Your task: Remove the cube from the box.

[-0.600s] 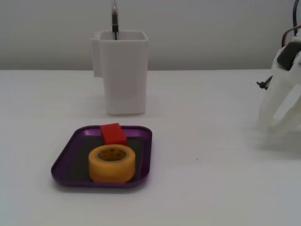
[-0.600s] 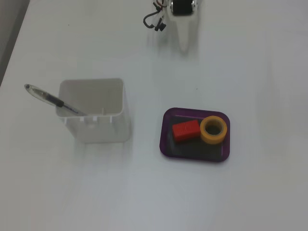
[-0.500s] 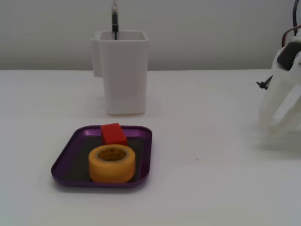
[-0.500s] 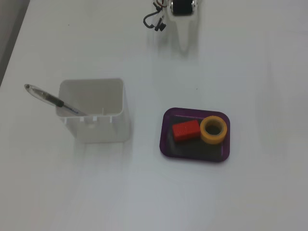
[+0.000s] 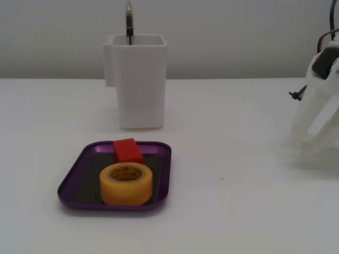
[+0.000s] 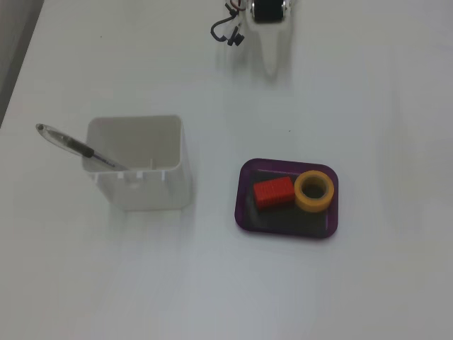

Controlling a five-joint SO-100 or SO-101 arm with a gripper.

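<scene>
In a fixed view, the cube lies in the box, behind the tape roll.

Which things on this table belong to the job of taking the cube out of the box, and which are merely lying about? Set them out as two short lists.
Belong to the job:
the red cube, lying in the box
the purple box
the gripper, away from the box

Lying about:
the yellow tape roll, in the box beside the cube
the white cup
the pen in the cup
</scene>
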